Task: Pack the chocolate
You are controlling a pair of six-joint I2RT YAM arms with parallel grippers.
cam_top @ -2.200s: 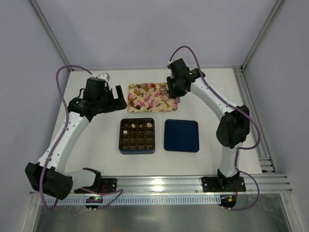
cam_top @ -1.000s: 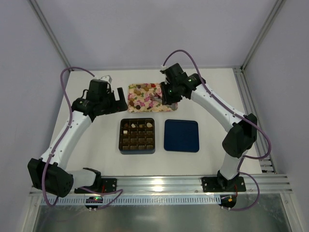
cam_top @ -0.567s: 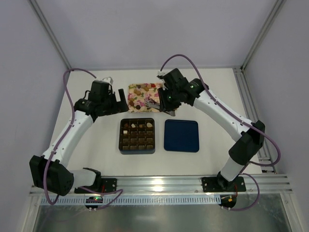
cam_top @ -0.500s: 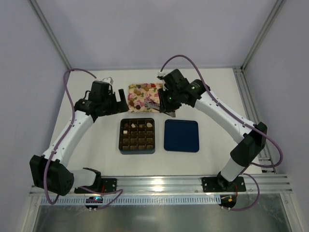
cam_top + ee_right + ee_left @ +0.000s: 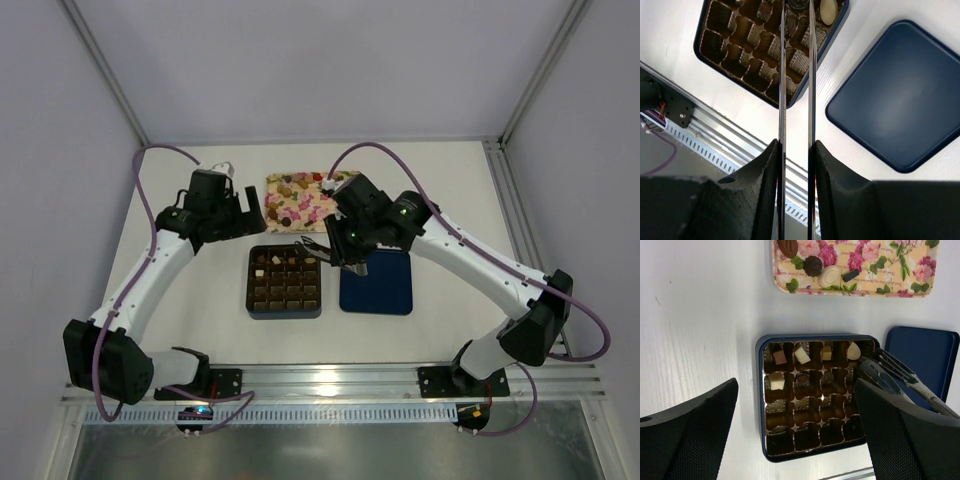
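Right tool (image 5: 312,250), pinching a dark round bonbon (image 5: 798,5), swings from pink-flowered tray (image 5: 890,265) to dark brown gridded box (image 5: 284,315). Placement looks next. Left tool (image 5: 246,205) gapes open.

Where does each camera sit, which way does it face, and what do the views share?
Top external: above and behind the robot, facing down on the white table; left arm and right arm show, bases at the bottom.
Left wrist: on the left arm, facing down at the dark brown gridded box; its gripper's black fingers frame the corners.
Right wrist: on the right arm, facing down along its gripper's long fingers at that box's corner.
Shared: all three show the box and the flat navy-blue square lid.
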